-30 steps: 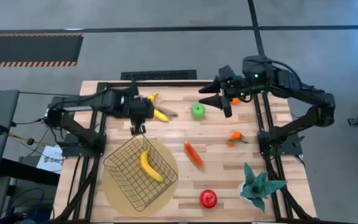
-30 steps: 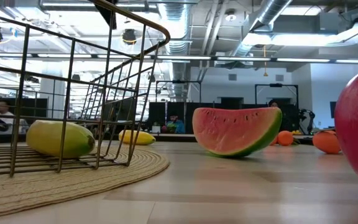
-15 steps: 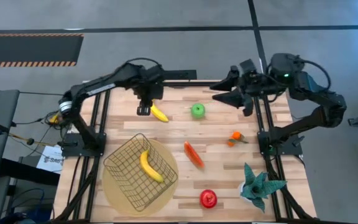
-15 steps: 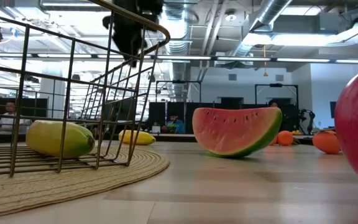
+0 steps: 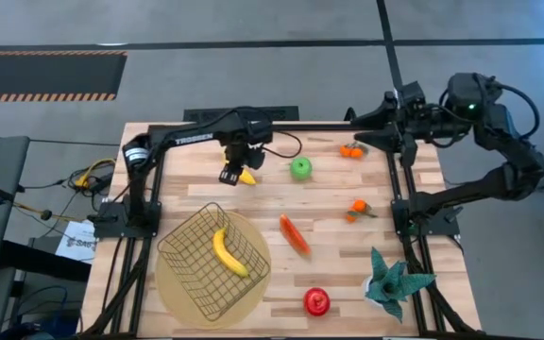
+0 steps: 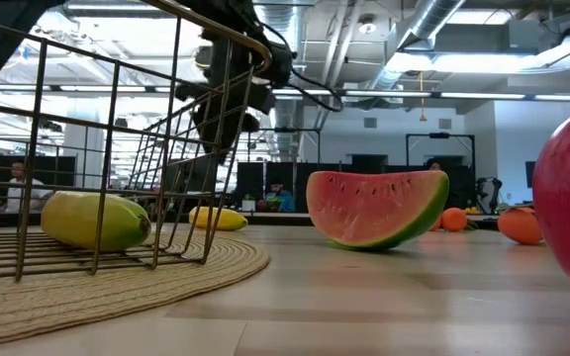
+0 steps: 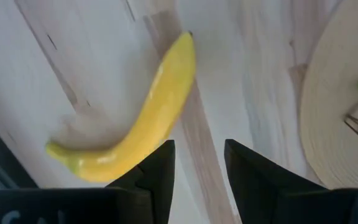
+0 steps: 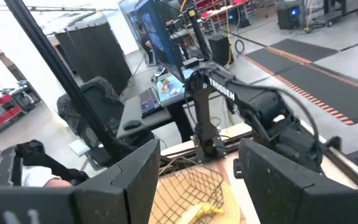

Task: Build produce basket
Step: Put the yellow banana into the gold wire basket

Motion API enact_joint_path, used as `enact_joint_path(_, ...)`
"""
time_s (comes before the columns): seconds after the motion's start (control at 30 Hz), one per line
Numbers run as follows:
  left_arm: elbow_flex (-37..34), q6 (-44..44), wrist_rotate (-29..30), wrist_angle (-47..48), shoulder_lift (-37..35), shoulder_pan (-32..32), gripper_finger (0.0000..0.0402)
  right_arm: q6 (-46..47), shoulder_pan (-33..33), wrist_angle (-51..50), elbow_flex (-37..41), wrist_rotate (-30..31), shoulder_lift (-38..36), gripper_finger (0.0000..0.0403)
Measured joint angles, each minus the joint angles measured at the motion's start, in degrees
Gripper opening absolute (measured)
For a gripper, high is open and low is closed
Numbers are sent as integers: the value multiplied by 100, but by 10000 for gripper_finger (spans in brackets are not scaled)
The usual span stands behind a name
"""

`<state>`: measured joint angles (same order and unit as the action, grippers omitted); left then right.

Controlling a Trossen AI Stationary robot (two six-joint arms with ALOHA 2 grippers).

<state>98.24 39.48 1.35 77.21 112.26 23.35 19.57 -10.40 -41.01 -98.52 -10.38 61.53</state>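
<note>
Left end effector (image 5: 232, 176) hovers open-fingered over the loose banana (image 7: 135, 117).

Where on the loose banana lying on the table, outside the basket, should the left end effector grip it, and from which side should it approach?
Grip the loose banana across its thick middle, coming straight down from above. It lies flat on the bare table, curved, with thin tapering ends that would likely slip. The left end effector hangs above it, open, with the fruit just beyond its fingers.
</note>
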Motion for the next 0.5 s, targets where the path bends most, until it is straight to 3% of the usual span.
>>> enact_joint_path(0.17, 0, -200, -46, -310, 269, -9, 127, -109, -28, -47, 0, -2, -59, 240)
enact_joint_path(0.37, 2, -1174, -154, -450, 652, 3, 127, -225, -26, -203, 0, -2, -48, 240)
enact_joint_path(0.5, 7, -1037, -197, -499, 786, -5, 129, -223, -15, -224, 0, -4, -37, 240)
